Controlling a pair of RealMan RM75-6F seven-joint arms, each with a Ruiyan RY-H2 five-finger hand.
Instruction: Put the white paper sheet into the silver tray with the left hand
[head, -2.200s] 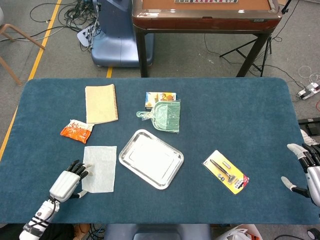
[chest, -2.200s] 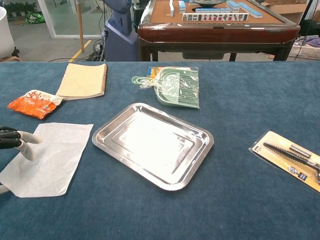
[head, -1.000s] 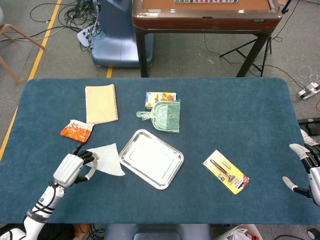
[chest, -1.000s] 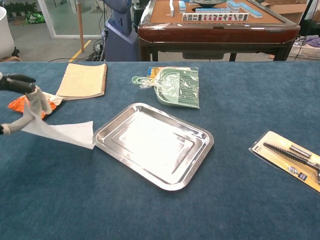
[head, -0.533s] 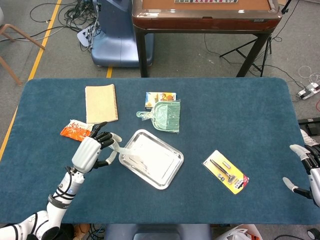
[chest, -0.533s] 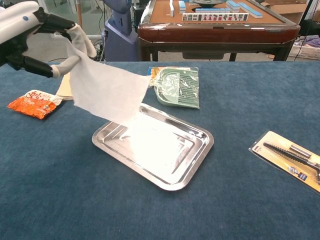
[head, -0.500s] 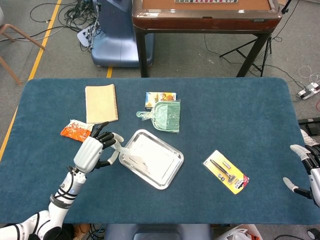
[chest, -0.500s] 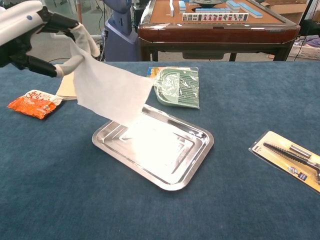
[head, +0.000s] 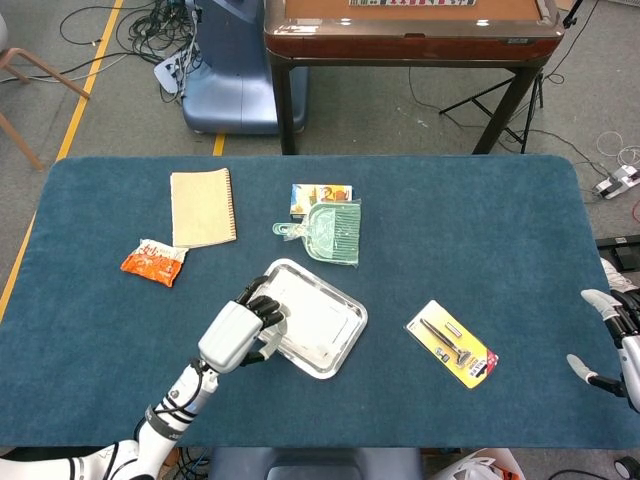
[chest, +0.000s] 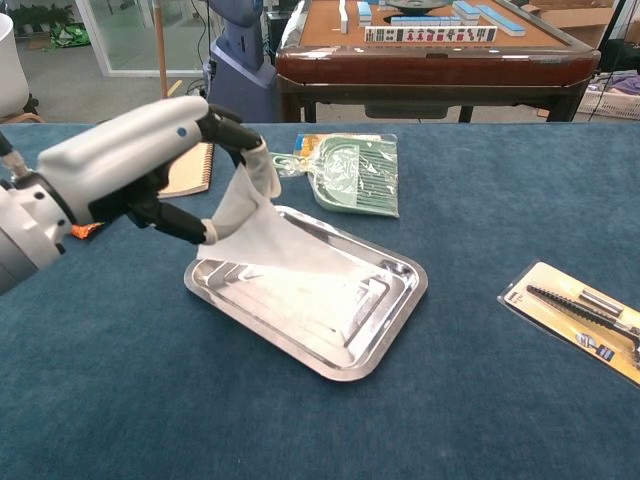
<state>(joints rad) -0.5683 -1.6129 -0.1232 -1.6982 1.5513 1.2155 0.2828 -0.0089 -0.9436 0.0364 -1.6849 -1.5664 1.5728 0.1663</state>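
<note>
My left hand (head: 236, 332) (chest: 150, 165) hovers over the near-left part of the silver tray (head: 345, 345) (chest: 392, 325) and pinches one corner of the white paper sheet (head: 305, 320) (chest: 275, 250). From the fingertips the sheet slopes down; most of it hangs in the air above the tray. My right hand (head: 615, 340) stays at the table's far right edge, fingers apart, holding nothing; the chest view does not show it.
Behind the tray lie a green dustpan in plastic wrap (head: 335, 232) (chest: 355, 172) and a small box (head: 318, 195). A spiral notebook (head: 203, 207) and an orange snack packet (head: 153, 262) sit to the left. A carded razor pack (head: 452, 343) (chest: 585, 315) lies to the right.
My left hand has carried the sheet rightward and lower, from beside the tray's left edge to over it. The sheet, earlier hanging in the air, still hangs, now mostly over the tray.
</note>
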